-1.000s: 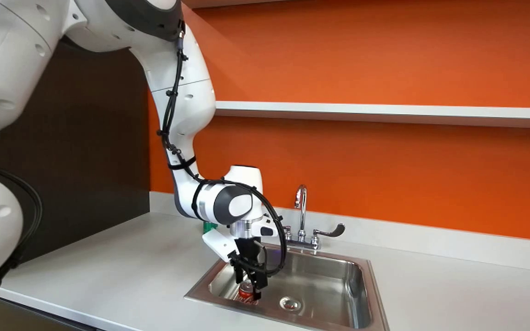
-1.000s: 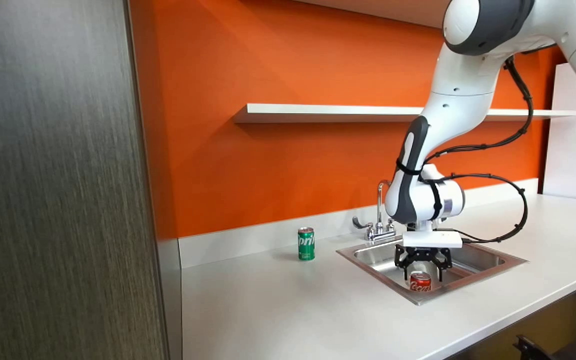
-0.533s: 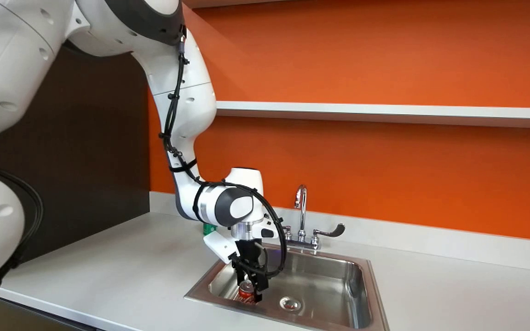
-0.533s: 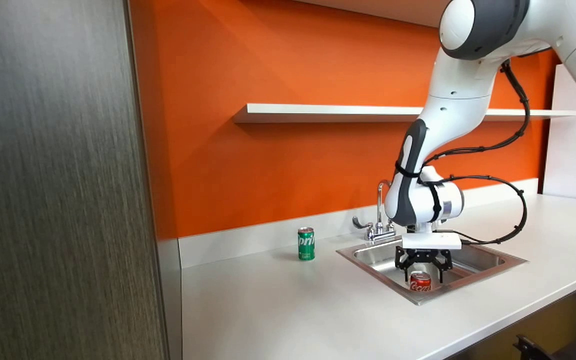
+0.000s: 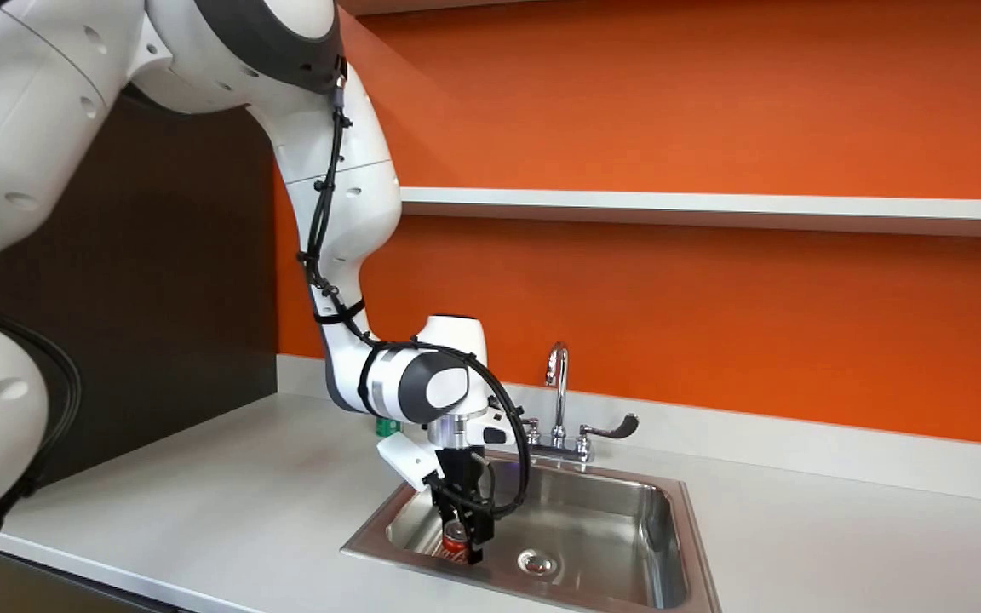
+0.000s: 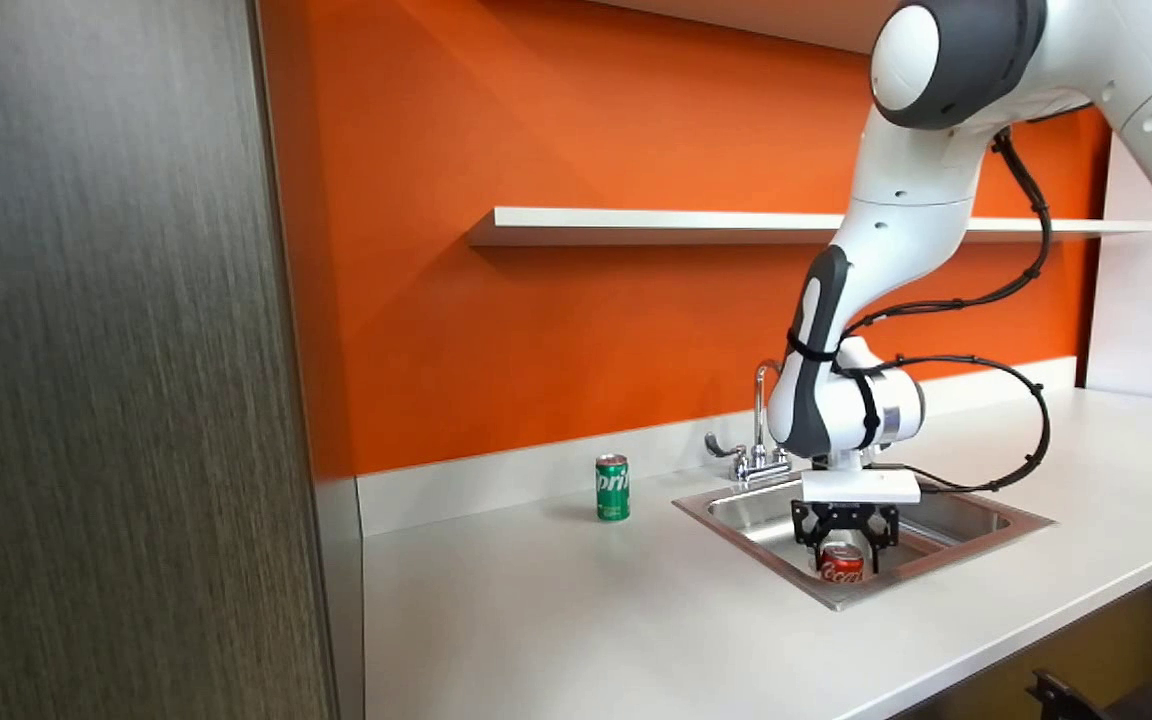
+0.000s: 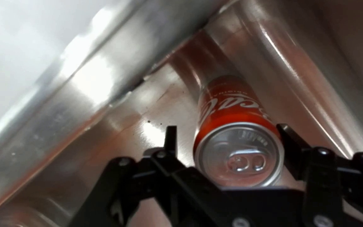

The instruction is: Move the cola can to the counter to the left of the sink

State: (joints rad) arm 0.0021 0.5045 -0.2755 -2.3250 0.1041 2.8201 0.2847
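Observation:
The cola can [image 7: 232, 110], red with a silvery top, stands upright in the sink [image 6: 756, 552], near a basin corner. It also shows in both exterior views [image 5: 454, 552] [image 6: 842, 570], partly behind the gripper in one of them. My gripper [image 7: 226, 132] points down into the basin with its fingers on either side of the can. In the wrist view there is a gap between the left finger and the can; the right finger is very close to the can or touching it. The fingers are apart, partly closed. The counter [image 6: 536, 620] surrounds the sink.
A green can [image 6: 613, 490] stands on the counter near the back wall, beside the sink. The chrome faucet [image 5: 560, 392] with its handles rises behind the basin. A white wall shelf [image 6: 676, 228] runs above. A dark panel [image 5: 158, 255] stands at the counter's end.
The arm and gripper have come down a little around the can. The fingers have moved somewhat closer together. The can has not visibly moved.

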